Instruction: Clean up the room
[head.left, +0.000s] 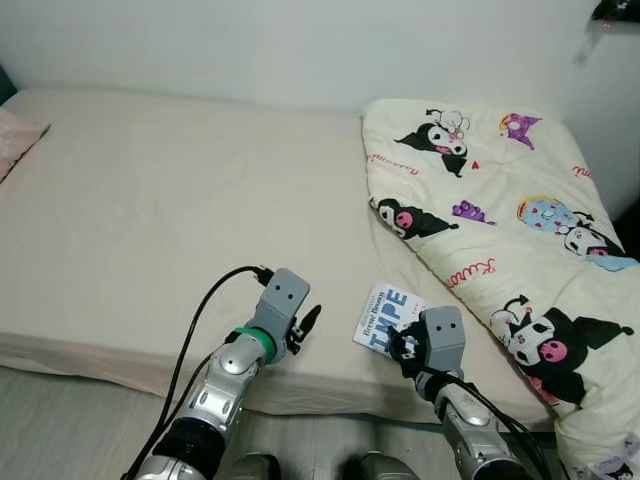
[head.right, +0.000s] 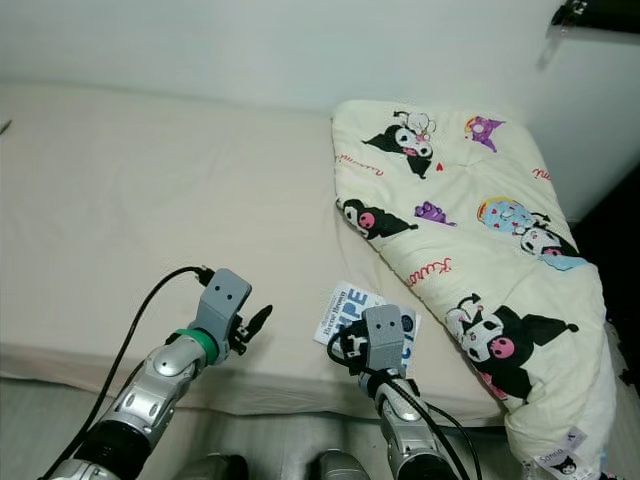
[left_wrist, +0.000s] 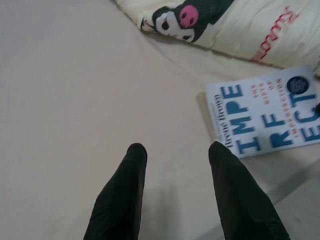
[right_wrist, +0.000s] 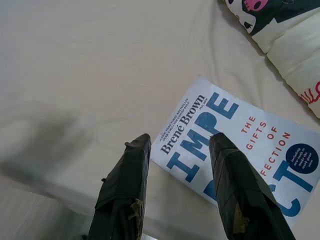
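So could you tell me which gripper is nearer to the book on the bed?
The right. The right gripper hovers open over the book's near corner, while the left gripper is off to the book's left over bare sheet.

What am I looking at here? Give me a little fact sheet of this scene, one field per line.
Place: cream-sheeted bed against a white wall
Book: white paperback with blue lettering, flat near the bed's front edge
Quilt: cream cartoon-print quilt, folded on the robot's right, beside the book
Right gripper: open, fingers over the book's corner
Left gripper: open, above bare sheet, left of the book
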